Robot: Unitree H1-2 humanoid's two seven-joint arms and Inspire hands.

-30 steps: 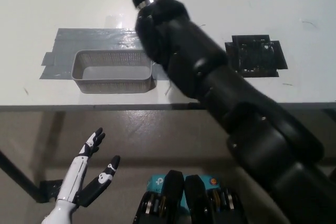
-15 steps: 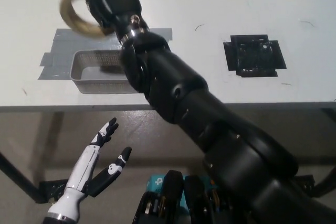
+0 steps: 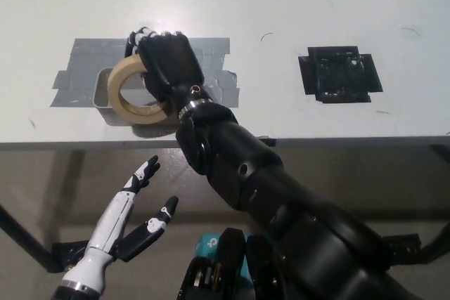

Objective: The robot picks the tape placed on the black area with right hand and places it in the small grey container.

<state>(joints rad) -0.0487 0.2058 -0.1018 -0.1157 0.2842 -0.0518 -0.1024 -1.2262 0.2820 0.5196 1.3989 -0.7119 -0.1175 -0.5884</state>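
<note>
Beige tape (image 3: 133, 93) sits clasped in our black right hand (image 3: 167, 67), held over the small grey container (image 3: 100, 96) on its grey patch (image 3: 84, 61). The black area (image 3: 341, 75) lies well apart. Our white left hand (image 3: 133, 219) rests in front of the table (image 3: 281, 5), fingers spread.

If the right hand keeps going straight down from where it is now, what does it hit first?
Probably the small grey container: the right hand, shut on the tape, sits right over it. From above, the height left is unclear.
</note>
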